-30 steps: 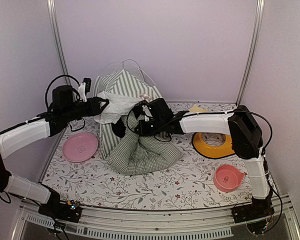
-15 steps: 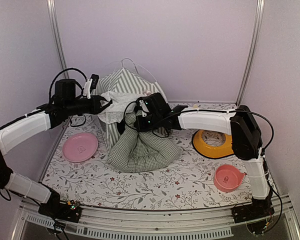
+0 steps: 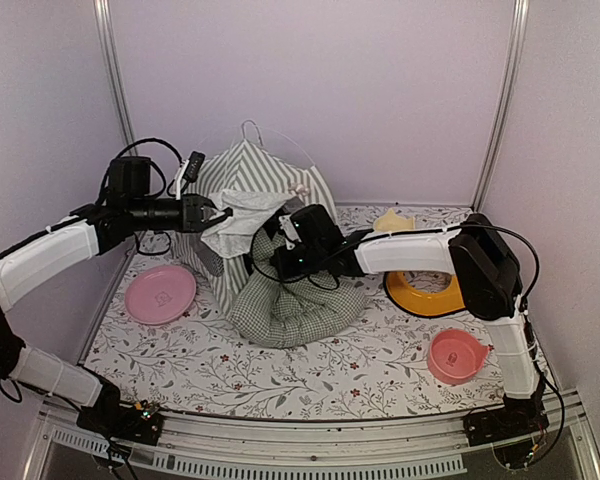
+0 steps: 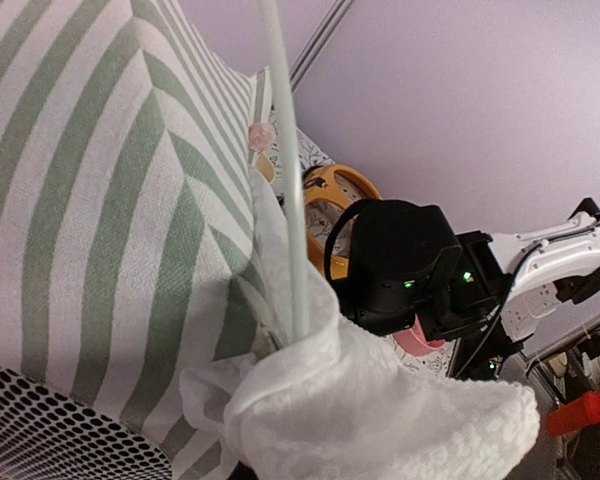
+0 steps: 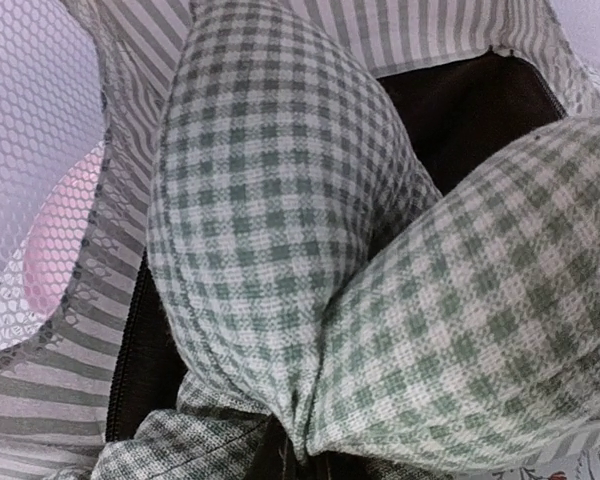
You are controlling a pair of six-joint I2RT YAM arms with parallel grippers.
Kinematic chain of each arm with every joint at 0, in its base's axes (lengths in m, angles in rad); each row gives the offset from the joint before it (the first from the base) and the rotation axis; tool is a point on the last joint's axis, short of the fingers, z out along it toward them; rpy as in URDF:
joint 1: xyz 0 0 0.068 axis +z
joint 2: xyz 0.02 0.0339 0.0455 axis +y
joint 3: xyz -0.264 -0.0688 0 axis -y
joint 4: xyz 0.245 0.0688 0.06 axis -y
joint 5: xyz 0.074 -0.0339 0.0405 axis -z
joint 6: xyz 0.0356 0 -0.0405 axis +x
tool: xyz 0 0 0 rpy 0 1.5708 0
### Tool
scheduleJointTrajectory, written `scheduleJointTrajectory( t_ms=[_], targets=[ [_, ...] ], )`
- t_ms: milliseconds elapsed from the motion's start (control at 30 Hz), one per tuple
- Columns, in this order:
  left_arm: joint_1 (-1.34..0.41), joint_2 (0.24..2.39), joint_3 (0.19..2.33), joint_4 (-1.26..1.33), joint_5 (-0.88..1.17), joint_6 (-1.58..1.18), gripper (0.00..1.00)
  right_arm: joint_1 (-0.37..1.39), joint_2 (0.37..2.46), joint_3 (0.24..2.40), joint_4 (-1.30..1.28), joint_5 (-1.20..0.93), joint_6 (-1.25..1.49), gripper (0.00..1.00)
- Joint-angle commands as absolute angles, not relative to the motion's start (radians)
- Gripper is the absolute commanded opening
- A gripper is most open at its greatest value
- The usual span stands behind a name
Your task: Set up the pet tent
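The striped pet tent (image 3: pixel 242 168) stands at the back left of centre, its thin white poles crossing above the peak. My left gripper (image 3: pixel 213 212) is shut on the white lace door curtain (image 3: pixel 245 208) and holds it up off the opening. In the left wrist view the curtain (image 4: pixel 380 410) bunches over my fingers and hides them, beside a pole (image 4: pixel 285 170) and striped fabric (image 4: pixel 100 200). My right gripper (image 3: pixel 272 256) is shut on the green gingham cushion (image 3: pixel 300 300) at the tent's mouth. The right wrist view shows the cushion (image 5: pixel 280 200) pinched at the bottom, with the tent's dark inside (image 5: pixel 460 110) behind it.
A pink plate (image 3: pixel 161 293) lies left of the tent. A yellow stand (image 3: pixel 425 288) and a pink bowl (image 3: pixel 456 355) sit at the right, under my right arm. A small yellow item (image 3: pixel 392 218) lies at the back right. Walls enclose the table.
My left gripper has lifted the lace curtain higher and a little to the right. My right gripper has shifted slightly with the cushion at the tent's mouth. The tent stands a bit more upright.
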State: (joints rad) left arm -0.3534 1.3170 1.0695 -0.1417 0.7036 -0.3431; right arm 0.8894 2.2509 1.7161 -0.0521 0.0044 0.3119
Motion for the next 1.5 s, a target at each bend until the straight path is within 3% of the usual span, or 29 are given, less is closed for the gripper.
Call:
scheduleJointTrajectory(
  t_ms=[0, 300, 533, 667, 867, 1067, 1200, 1333, 1467],
  targets=[
    [-0.359, 1.268, 1.035, -0.015, 0.889, -0.391, 0.0, 0.88, 2.243, 1.684, 0.008, -0.262, 0.289, 0.04],
    [-0.399, 1.322, 1.008, 0.028, 1.128, -0.357, 0.0, 0.838, 2.292, 1.844, -0.107, -0.461, 0.416, 0.02],
    [-0.437, 1.346, 1.03, -0.026, 1.237, -0.295, 0.0, 0.814, 2.257, 1.846, -0.049, -0.555, 0.522, 0.0],
    [-0.479, 1.365, 1.058, -0.027, 1.262, -0.287, 0.0, 0.814, 2.16, 1.779, -0.037, -0.428, 0.587, 0.0],
    [-0.493, 1.417, 1.087, 0.074, 1.278, -0.364, 0.0, 0.811, 1.981, 1.734, -0.232, -0.19, 0.513, 0.0],
    [-0.527, 1.456, 1.043, 0.279, 1.267, -0.512, 0.0, 0.81, 1.895, 1.667, -0.332, -0.218, 0.491, 0.0],
    [-0.534, 1.476, 1.002, 0.316, 1.248, -0.538, 0.0, 0.812, 1.924, 1.587, -0.236, -0.247, 0.525, 0.0],
    [-0.531, 1.493, 0.963, 0.322, 1.221, -0.534, 0.0, 0.811, 1.992, 1.509, -0.1, -0.126, 0.533, 0.01],
    [-0.517, 1.505, 0.943, 0.321, 1.154, -0.548, 0.0, 0.819, 2.038, 1.423, 0.077, -0.1, 0.529, 0.16]
  ],
)
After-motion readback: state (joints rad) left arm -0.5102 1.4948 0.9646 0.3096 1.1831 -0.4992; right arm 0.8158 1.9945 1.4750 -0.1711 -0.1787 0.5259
